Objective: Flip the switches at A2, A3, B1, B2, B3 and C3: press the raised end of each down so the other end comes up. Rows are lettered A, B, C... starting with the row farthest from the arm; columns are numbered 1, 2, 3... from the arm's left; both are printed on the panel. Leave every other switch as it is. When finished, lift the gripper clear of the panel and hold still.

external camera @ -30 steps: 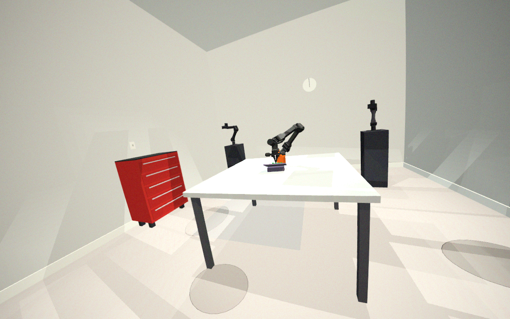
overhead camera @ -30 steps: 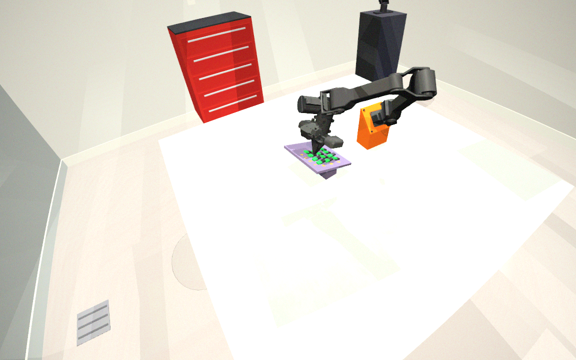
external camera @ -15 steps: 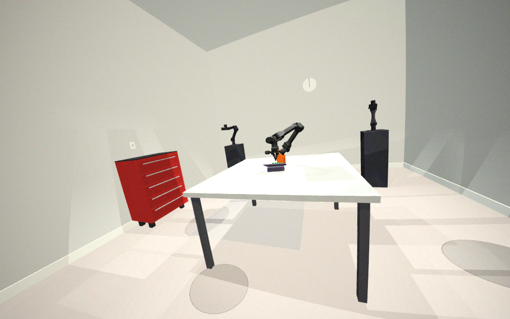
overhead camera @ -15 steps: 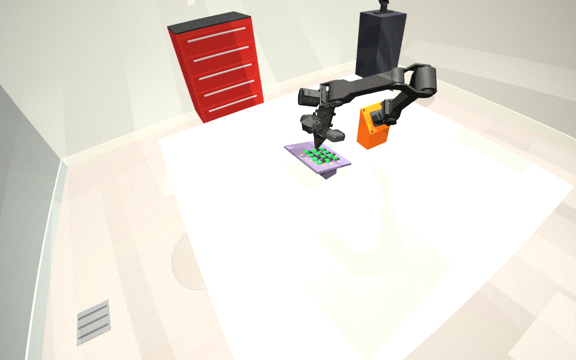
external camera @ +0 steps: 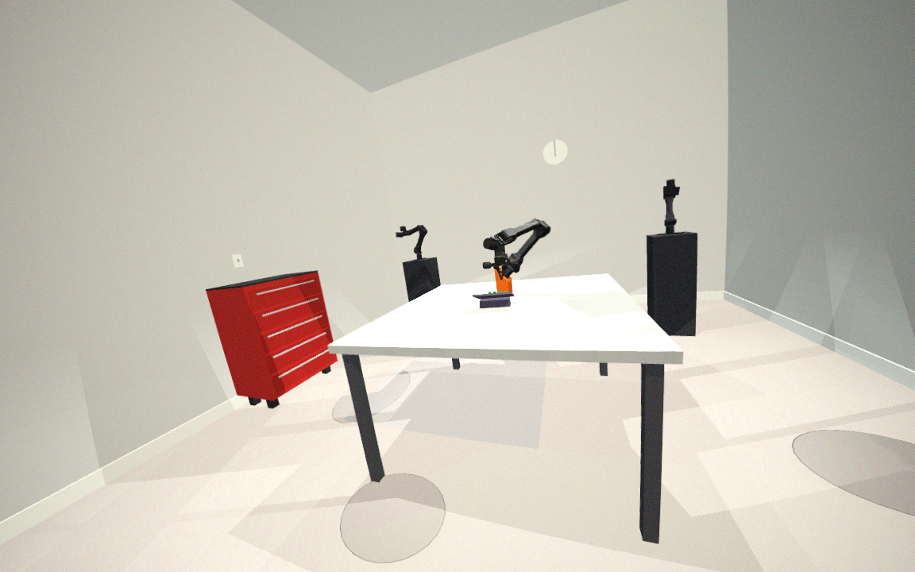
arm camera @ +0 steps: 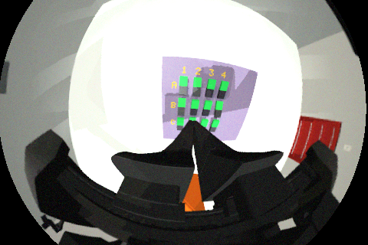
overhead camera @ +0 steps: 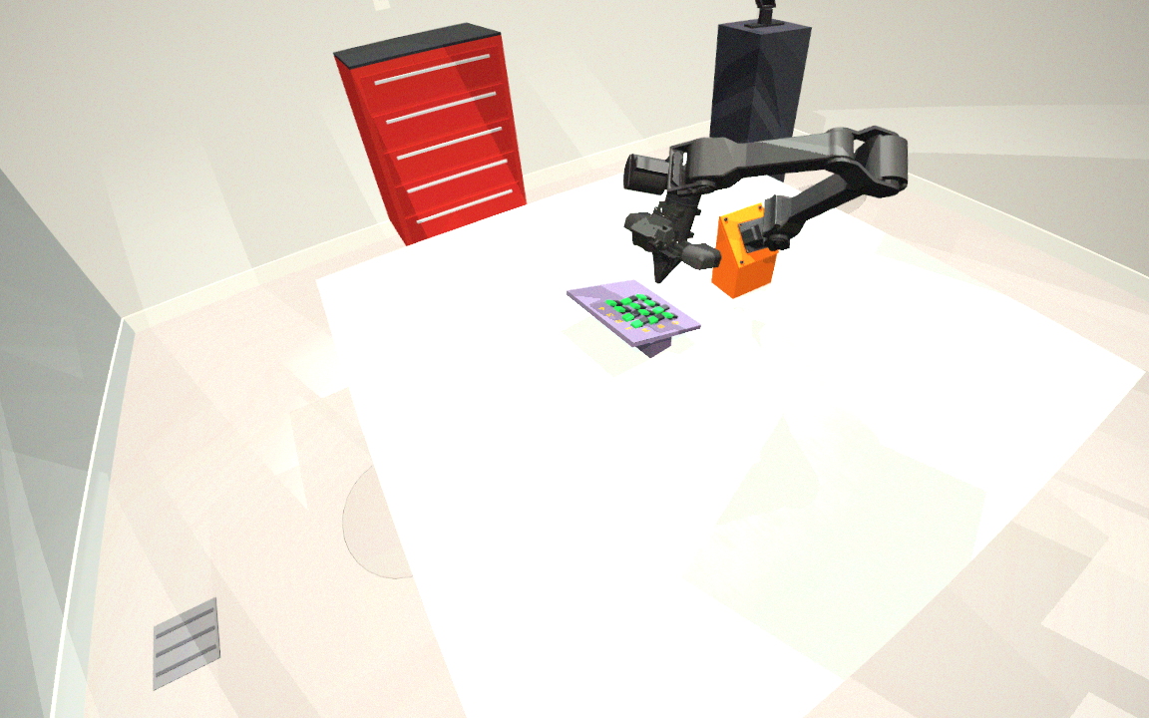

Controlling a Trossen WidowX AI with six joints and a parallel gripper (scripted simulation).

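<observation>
Shut tight, with nothing in it, the black gripper (overhead camera: 660, 274) (external camera: 503, 276) (arm camera: 192, 124) hangs over the switch panel, tips pointing down. It is up above the panel and does not touch it. The light purple panel (overhead camera: 594, 292) (external camera: 480, 295) (arm camera: 238, 84) sits on the white table (overhead camera: 650, 500) (external camera: 503, 334) (arm camera: 134, 27), on a dark purple foot (overhead camera: 655, 347) (external camera: 494, 303). It is near the orange stand (overhead camera: 741, 272) (external camera: 503, 282) (arm camera: 194, 191) that has the arm's bottom part on it.

Green and dark switches (overhead camera: 639, 310) (arm camera: 195, 104) stand on the panel in three rows, A, B and C, with four in each row. Yellow numbers run along the top, and yellow letters go down the side. In the wrist view, the tips hide part of the switch at C2. I cannot tell for sure which end of each switch is up.

A red drawer chest (overhead camera: 445, 134) (external camera: 272, 334) (arm camera: 316, 138) stands on the floor, away from the panel.
</observation>
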